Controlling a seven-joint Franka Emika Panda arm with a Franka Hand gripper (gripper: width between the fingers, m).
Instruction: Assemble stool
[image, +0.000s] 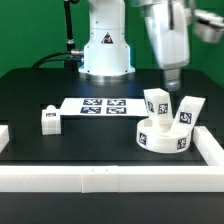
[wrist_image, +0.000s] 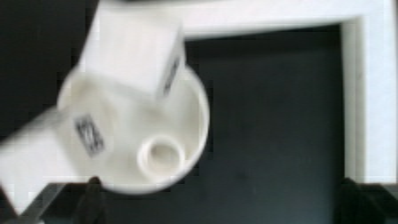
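The round white stool seat (image: 163, 137) sits on the black table at the exterior view's right. Two white tagged legs stand in its sockets, one upright (image: 155, 103) and one leaning (image: 187, 113). A third leg (image: 50, 118) lies alone at the exterior view's left. My gripper (image: 172, 76) hangs above the seat, behind the two legs, touching nothing. The blurred wrist view shows the seat (wrist_image: 160, 110), an empty socket (wrist_image: 164, 152) and a mounted leg (wrist_image: 134, 45). The gripper (wrist_image: 222, 205) is open, with only dark table between its fingers (wrist_image: 75, 195).
The marker board (image: 103, 105) lies at the middle of the table, in front of the robot base (image: 105, 50). White border rails run along the front (image: 110, 178) and the right side (image: 211, 145); a rail corner shows in the wrist view (wrist_image: 285, 14).
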